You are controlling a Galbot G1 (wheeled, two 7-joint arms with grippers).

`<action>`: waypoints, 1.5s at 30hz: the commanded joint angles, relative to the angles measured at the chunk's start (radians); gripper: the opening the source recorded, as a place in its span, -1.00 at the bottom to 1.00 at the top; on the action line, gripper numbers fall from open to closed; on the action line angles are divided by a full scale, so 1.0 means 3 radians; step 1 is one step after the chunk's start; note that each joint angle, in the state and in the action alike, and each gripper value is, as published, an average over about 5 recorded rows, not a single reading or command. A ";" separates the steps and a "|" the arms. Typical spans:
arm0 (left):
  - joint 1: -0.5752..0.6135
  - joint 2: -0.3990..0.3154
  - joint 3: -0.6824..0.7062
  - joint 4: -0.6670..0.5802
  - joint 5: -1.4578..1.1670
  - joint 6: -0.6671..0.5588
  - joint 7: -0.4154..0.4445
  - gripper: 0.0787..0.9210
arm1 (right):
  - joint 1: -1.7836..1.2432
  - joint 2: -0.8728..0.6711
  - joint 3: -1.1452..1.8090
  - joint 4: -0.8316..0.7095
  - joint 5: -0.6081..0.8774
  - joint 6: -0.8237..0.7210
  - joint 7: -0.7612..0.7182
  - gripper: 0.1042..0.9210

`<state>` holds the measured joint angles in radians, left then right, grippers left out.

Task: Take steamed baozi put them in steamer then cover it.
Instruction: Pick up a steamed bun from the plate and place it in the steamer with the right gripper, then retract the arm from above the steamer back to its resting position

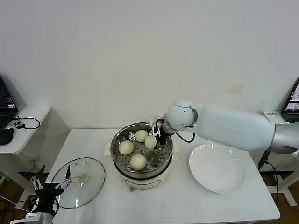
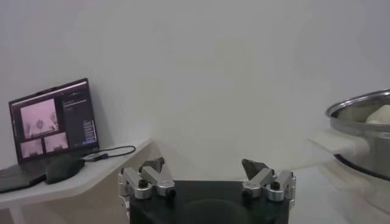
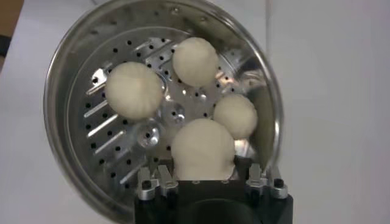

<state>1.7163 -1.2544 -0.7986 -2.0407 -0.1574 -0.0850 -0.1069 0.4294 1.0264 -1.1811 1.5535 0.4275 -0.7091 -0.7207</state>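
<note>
I'm lowering the right tool, closed around the fourth baozi, into the steamer; I should release gently, clear of the others. Left tool is idling wide by the counter's near-left corner.

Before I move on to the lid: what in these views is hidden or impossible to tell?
- Right gripper fingertips: right wrist view, hidden by the fourth baozi; contact unclear.
- Steamer tray under that baozi: head view, blocked by the gripper.
- Cover absent from left wrist view; left gripper open, beside the table.
- Steamer's base: cut off in left wrist view.

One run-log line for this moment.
right gripper: holding fourth baozi over steamer | left gripper: open, idle | cover: off
</note>
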 commanded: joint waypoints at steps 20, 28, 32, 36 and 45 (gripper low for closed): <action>-0.0016 0.0017 -0.0038 0.0032 -0.0021 -0.0007 -0.0006 0.77 | -0.0102 -0.0006 0.0137 -0.0032 -0.0216 -0.0061 0.0035 0.69; -0.0032 0.0037 -0.0045 0.0046 -0.0034 -0.0003 -0.0013 0.77 | -0.0205 -0.0689 0.0610 0.0593 0.0167 -0.0045 0.0607 0.76; -0.0053 0.0029 -0.0038 0.0060 -0.0030 0.0000 -0.0022 0.77 | -0.0900 -0.1256 0.1172 0.0943 0.0409 0.0231 0.1535 0.76; -0.0076 0.0035 -0.0034 0.0095 -0.0004 -0.0021 -0.0032 0.77 | -0.2138 -0.1674 0.2146 0.1151 0.0427 0.0916 0.2258 0.76; -0.0176 0.0118 -0.0070 0.0280 0.0530 -0.0042 -0.0164 0.77 | -0.4844 -0.0814 0.4765 0.1045 -0.0514 0.2275 0.2427 0.76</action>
<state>1.6787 -1.2320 -0.8110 -1.9948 -0.1384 -0.0881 -0.1294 -0.1962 0.6993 -0.5335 1.8022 0.4527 -0.4410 -0.2105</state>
